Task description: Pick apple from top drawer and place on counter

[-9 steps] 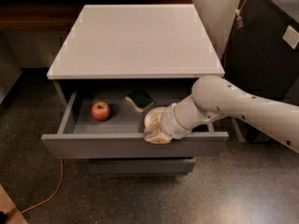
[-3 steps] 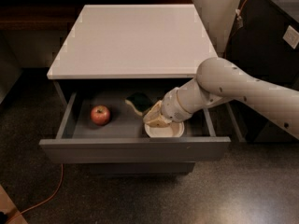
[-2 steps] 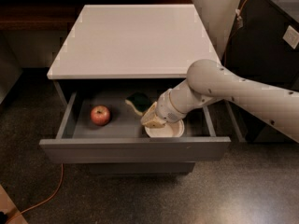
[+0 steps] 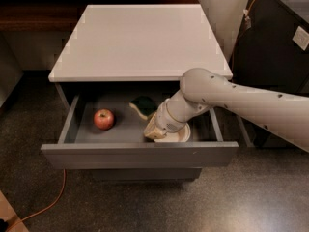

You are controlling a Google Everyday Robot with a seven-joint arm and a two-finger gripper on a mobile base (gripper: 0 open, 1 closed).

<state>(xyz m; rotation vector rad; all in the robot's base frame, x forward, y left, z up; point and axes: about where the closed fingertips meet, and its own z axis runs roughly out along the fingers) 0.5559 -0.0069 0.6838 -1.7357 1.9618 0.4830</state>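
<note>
Apple (image 4: 104,119) is still lying untouched, left in the top drawer (image 4: 140,154). The gripper (image 4: 153,131) is edging left over the white bowl (image 4: 182,135) towards it; I cannot tell its grip state.

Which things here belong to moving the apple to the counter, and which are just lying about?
For the job: apple, top drawer (open), counter, hand inside the drawer, right of the apple.

Lying about: sponge and white bowl in the drawer, orange cable on the floor.
</note>
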